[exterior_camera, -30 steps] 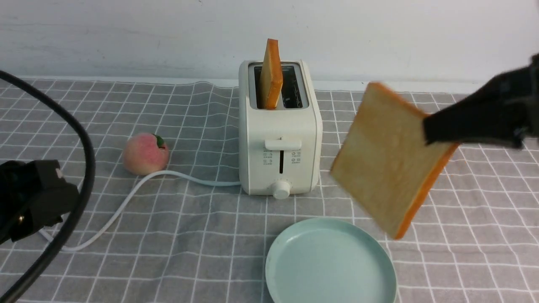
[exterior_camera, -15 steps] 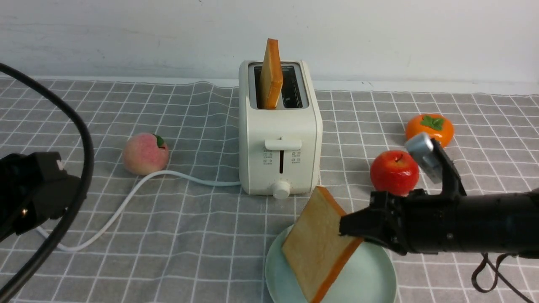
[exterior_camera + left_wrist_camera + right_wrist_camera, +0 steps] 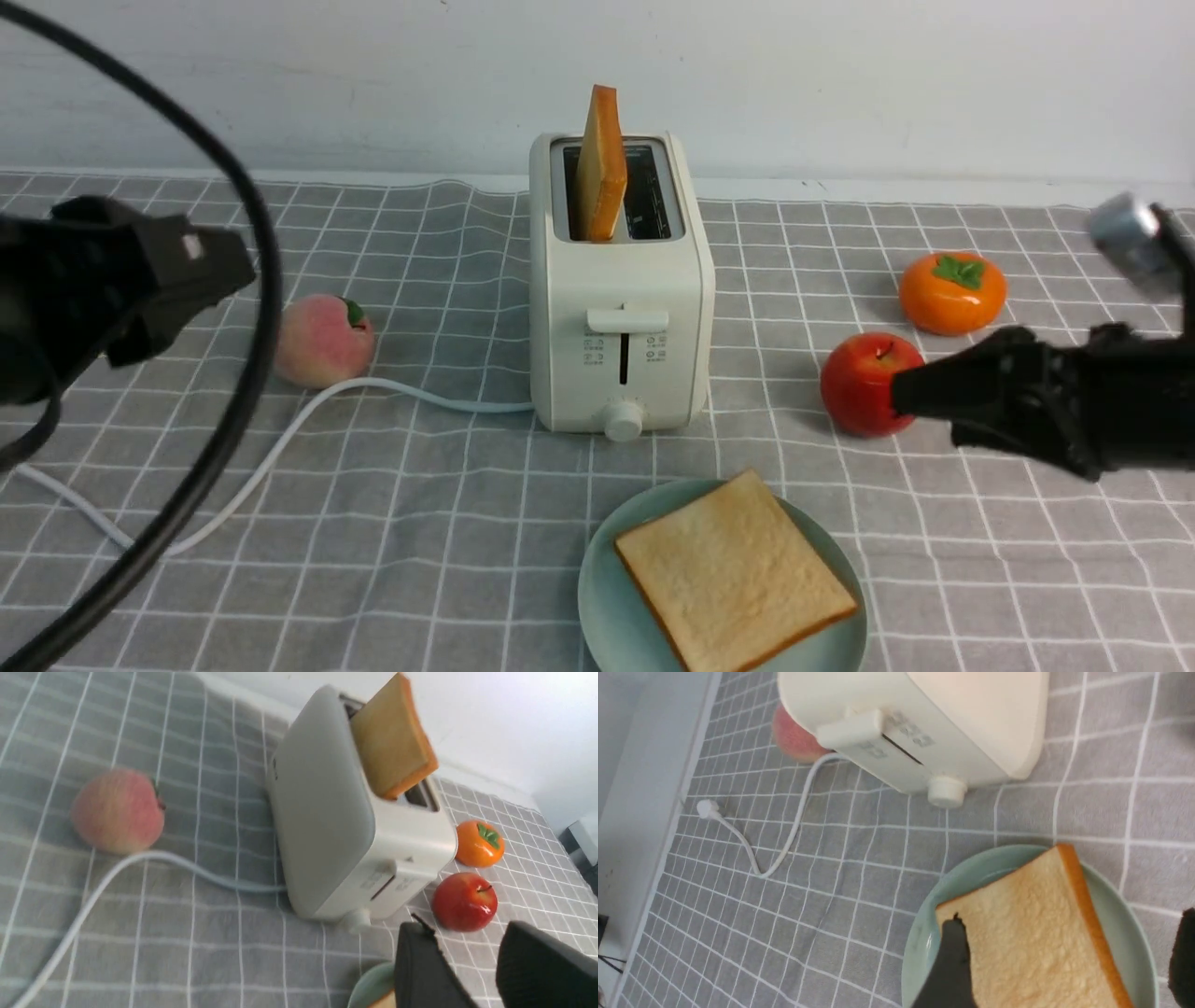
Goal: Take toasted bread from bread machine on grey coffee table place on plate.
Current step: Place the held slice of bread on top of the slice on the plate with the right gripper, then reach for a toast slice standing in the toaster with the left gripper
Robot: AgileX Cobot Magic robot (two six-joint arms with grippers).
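at twelve o'clock stands the cream toaster, one toast slice upright in its slot; at six o'clock, right of centre, a second slice lies on the mint-green plate; the peach sits toward ten o'clock, near the white cord. toward two o'clock are the red apple and, just beyond it, the orange persimmon; the right gripper reaches in from three o'clock, empty; the left gripper hangs at nine o'clock, behind a black cable; all the tableware and fruit rest on grey gridded cloth.

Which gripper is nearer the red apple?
Right. The right gripper overlaps the apple's right edge in front view; the left gripper is far left, past the toaster.
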